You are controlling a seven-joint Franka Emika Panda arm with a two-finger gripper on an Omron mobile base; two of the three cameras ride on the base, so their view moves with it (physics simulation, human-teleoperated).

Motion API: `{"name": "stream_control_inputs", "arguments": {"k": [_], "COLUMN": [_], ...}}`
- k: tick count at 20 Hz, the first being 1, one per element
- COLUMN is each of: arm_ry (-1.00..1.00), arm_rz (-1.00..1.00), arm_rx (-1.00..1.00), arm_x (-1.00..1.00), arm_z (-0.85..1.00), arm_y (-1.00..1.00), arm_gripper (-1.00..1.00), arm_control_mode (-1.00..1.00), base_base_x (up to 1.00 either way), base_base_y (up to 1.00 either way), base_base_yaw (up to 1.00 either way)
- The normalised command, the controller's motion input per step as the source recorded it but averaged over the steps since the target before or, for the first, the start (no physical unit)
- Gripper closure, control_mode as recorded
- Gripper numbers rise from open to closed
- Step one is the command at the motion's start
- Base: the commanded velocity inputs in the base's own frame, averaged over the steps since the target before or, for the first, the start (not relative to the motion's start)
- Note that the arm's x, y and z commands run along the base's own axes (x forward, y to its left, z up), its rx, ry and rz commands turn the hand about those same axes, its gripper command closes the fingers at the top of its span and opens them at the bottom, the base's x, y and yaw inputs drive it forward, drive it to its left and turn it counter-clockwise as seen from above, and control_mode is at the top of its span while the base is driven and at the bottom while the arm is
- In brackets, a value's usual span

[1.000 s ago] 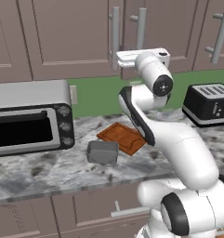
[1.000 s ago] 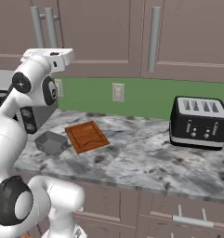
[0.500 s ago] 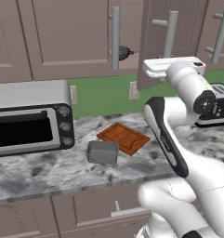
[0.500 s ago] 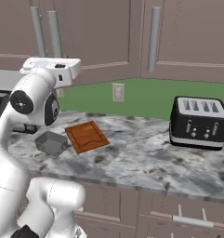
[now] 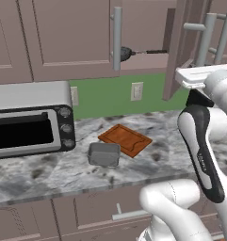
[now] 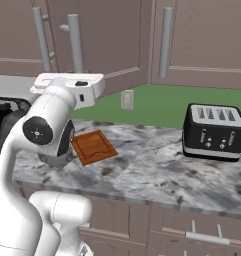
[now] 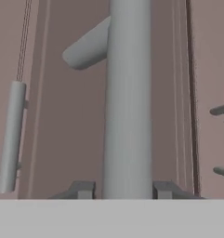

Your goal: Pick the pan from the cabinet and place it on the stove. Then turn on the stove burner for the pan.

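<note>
Pan [image 5: 125, 53] half-hidden in cabinet [image 5: 183, 42], handle visible

A grey and white marbled tabletop [image 5: 49, 174] runs along the green wall, above brown drawer fronts. At its left end stands a silver toaster oven [image 5: 28, 117] with a dark glass door and three knobs down its right side. Just right of the oven, nearer the front edge, sits a small grey rectangular tin [image 5: 104, 154]. Right behind the tin lies a flat brown wooden cutting board [image 5: 125, 139], turned at an angle. Well apart, toward the right end, stands a black four-slot toaster [image 6: 215, 131].
</note>
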Motion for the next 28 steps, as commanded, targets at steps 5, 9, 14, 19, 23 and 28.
{"name": "stream_control_inputs", "arguments": {"k": [5,9,14,19,23,28], "arm_ry": [-0.14,-0.18,-0.10,-0.11,-0.03,0.01], "arm_rz": [0.02,0.00,0.00,-0.04,-0.14,-0.21], "arm_rx": [-0.10,-0.15,-0.15,-0.25,-0.30,-0.27], "arm_x": [-0.35,-0.29,-0.20,-0.62,-0.48,-0.13], "arm_z": [0.05,0.17,0.13,0.14,0.21,0.23], "arm_y": [0.05,0.02,0.02,0.34,0.66,0.76], "arm_gripper": [-1.00,-1.00,-1.00,-1.00,-1.00,-1.00], "arm_control_mode": [-1.00,-1.00,-1.00,-1.00,-1.00,-1.00], "base_base_x": [0.00,0.00,0.00,0.00,0.00,0.00], "base_base_y": [0.00,0.00,0.00,0.00,0.00,0.00], "base_base_yaw": [0.00,0.00,0.00,0.00,0.00,0.00]}}
